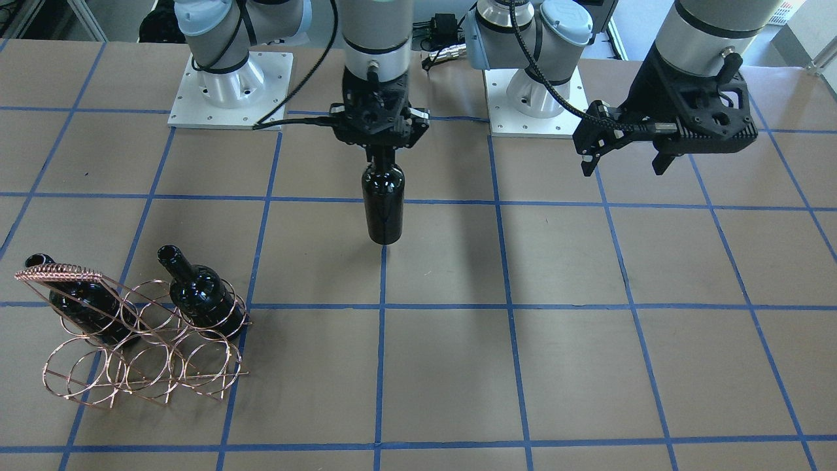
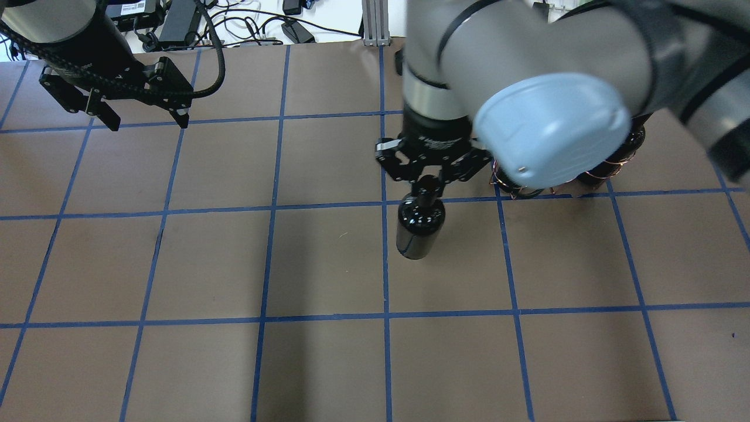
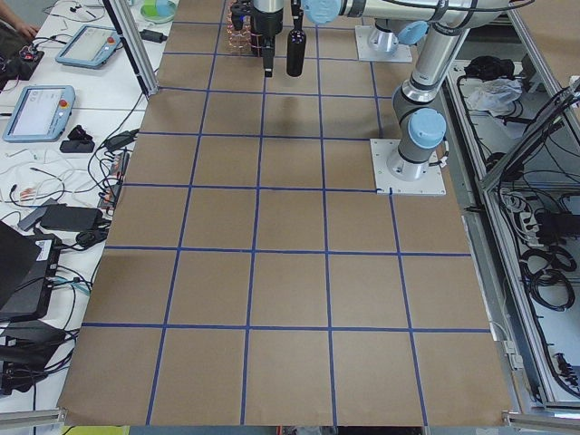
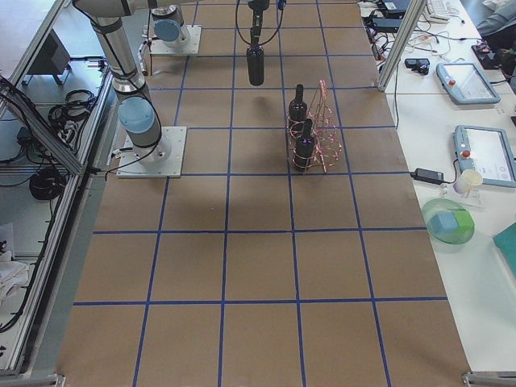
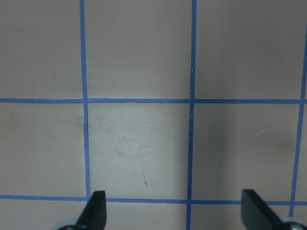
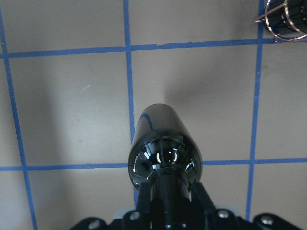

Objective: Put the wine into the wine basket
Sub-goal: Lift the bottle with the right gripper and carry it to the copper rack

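Observation:
My right gripper (image 1: 383,156) is shut on the neck of a near-black wine bottle (image 1: 384,204), which hangs upright above the table's middle. The bottle also shows in the overhead view (image 2: 419,225) and the right wrist view (image 6: 165,143). The copper wire wine basket (image 1: 140,356) stands off to my right, apart from the held bottle, with two alike bottles (image 1: 199,291) (image 1: 82,297) lying in its upper loops. My left gripper (image 1: 624,163) is open and empty over bare table; its fingertips (image 5: 96,211) show in the left wrist view.
In the overhead view the right arm's elbow hides most of the basket (image 2: 609,167). The two arm base plates (image 1: 230,88) sit at the table's robot side. The brown table (image 1: 458,379) has a blue tape grid.

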Tool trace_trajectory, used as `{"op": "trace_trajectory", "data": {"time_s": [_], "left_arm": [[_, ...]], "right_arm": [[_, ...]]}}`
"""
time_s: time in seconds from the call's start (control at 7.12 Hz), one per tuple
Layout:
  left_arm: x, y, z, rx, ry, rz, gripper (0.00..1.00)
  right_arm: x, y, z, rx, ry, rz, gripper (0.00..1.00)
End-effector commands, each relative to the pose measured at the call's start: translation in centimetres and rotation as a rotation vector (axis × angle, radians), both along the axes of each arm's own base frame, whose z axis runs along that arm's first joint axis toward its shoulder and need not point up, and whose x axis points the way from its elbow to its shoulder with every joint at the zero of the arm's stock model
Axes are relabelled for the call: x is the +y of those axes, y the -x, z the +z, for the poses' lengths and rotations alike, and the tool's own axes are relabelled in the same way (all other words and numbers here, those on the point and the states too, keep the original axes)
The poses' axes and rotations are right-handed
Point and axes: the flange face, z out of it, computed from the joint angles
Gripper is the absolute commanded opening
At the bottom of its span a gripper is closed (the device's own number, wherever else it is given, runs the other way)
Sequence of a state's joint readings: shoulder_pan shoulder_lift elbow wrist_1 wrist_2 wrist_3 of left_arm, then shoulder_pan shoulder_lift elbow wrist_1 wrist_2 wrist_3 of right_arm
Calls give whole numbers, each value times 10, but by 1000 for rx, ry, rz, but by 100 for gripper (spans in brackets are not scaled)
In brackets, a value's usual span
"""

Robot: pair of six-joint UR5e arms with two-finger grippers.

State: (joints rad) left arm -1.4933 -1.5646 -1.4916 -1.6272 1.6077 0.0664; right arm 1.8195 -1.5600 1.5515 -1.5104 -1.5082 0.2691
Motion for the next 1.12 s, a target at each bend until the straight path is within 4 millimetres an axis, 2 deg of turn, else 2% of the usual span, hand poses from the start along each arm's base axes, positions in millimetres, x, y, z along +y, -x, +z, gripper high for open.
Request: {"op": "trace_trajectory", "data": {"time_s": [0.0, 0.14, 0.28, 0.42, 0.56, 0.7, 0.84, 0.98], "left_arm": [[11, 28, 3, -3, 4, -45, 100], [9, 36, 0, 3, 5, -57, 100], [12, 38, 1, 6, 2, -35, 100], [13, 42, 1, 17, 1, -27, 100], [15, 44, -3, 17, -2, -31, 100], [17, 44, -3, 14, -2, -31, 100], [18, 44, -4, 11, -7, -33, 100], [19, 43, -7, 6, -18, -31, 100]], "right_arm": [[-5, 122, 37, 34, 0, 64, 0], [-13, 165, 46, 48, 14, 76, 0], [-21, 206, 65, 87, 17, 14, 0], [-46, 234, 75, 89, 5, -33, 0], [-74, 241, 81, 86, -15, -33, 0], [-89, 242, 81, 80, -12, -30, 0], [-95, 241, 79, 73, -4, -40, 0], [-110, 245, 70, 78, 12, -39, 0]]}}
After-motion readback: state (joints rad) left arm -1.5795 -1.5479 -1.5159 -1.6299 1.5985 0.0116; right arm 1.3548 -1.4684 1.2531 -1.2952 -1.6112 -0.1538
